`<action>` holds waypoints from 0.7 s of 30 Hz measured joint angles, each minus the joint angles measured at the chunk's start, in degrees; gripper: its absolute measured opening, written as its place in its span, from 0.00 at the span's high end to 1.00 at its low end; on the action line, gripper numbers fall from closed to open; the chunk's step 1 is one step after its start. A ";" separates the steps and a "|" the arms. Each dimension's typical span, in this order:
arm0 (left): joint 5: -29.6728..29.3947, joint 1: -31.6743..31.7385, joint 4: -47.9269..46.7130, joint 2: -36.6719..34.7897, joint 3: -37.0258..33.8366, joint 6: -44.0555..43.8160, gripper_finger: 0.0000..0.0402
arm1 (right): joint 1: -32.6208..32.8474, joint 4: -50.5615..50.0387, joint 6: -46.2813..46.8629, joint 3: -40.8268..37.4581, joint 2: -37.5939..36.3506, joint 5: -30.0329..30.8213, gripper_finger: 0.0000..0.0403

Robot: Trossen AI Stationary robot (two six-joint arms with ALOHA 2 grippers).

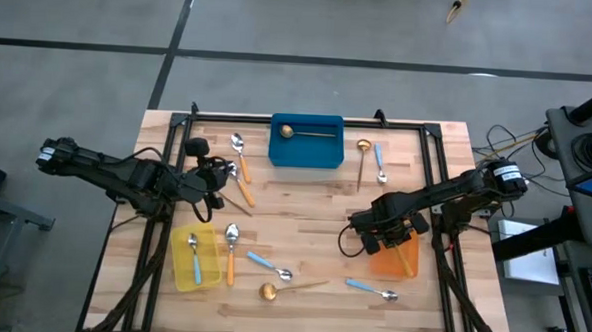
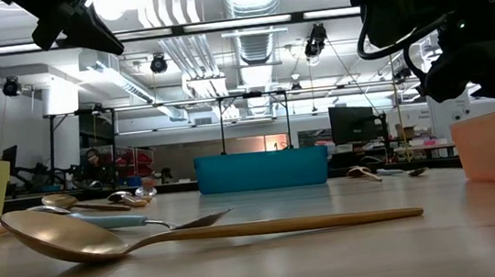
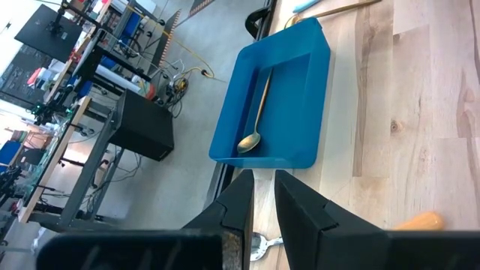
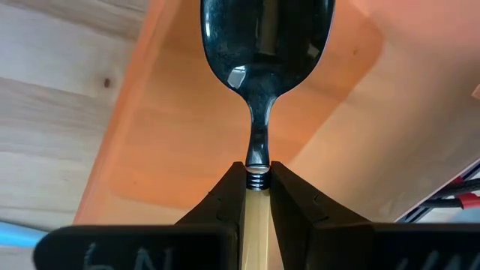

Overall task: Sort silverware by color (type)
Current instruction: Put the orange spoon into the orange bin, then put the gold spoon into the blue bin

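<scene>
Orange-handled spoon, glossy steel bowl, is gripped at the handle by the right hand, held over the translucent orange bin. Left hand clenched, nothing held, near the blue bin holding a gold spoon. Remaining spoons scattered on the butcher-block table.

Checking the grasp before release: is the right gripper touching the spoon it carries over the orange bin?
Touching. In the right wrist view the right gripper clamps both fingers on the handle of the spoon above the orange bin.
</scene>
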 joint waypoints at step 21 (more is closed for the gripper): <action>0.00 0.01 0.00 0.00 0.00 -0.20 0.91 | 0.00 0.18 0.07 0.06 -0.04 0.24 0.76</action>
